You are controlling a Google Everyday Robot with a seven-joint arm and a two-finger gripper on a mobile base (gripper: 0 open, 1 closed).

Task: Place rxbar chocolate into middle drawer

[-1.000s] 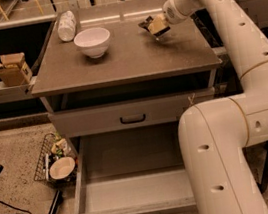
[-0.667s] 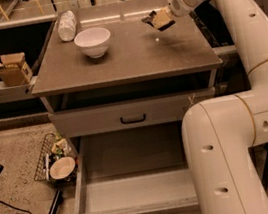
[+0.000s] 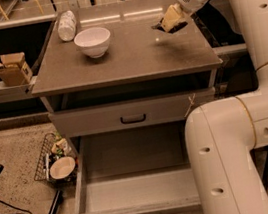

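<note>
Raised and shifted rightward since a second ago, the gripper hangs over the counter near its back right corner.
Its tan fingers are clenched on the rxbar chocolate, held clear above the matte brown top; only a dark sliver of wrapper shows, and its print is unreadable. A round glossy white bowl sits toward the back left corner. Below the front edge the middle drawer stands pulled out, plain grey inside, its right side hidden behind the smooth white arm and its handle cut off.
</note>
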